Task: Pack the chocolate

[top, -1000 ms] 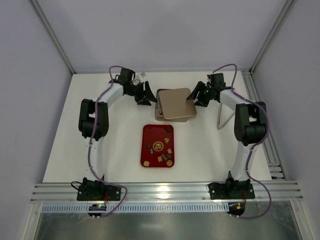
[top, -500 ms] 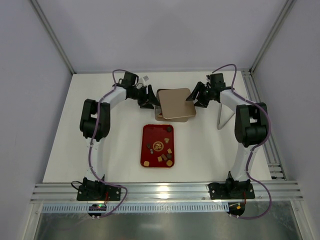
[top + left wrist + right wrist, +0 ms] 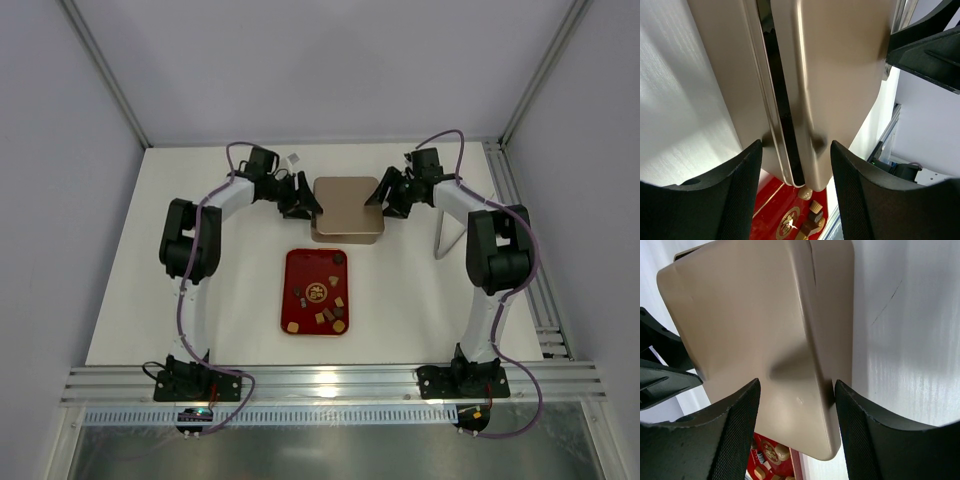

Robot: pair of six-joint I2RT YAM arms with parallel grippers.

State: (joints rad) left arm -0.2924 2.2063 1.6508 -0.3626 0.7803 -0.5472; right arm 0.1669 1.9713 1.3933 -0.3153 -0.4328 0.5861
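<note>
Far left: left gripper (image 3: 796, 145) is at the left end of the lid (image 3: 347, 192). Its fingers stand apart, with the lid edge and the box (image 3: 346, 236) rim both between them. Cannot tell whether they clamp or only bracket. The left wrist view shows a dark gap between lid and box on this side, so the lid is not seated.

Centre: chocolate (image 3: 322, 318) lies loose on the tray (image 3: 292, 262), just near of the box. The box interior is hidden.

Far right: right gripper (image 3: 796, 384) is at the lid's right end, fingers apart, with the lid filling the space between them. Cannot tell the grip here either.

Judgement: the step in hand is lid handling, probably closing, since the lid has come square over the box. Lower both ends together, level and straight down, so the lid neither jams nor drags the box toward the tray. Leave the lid on the box.
</note>
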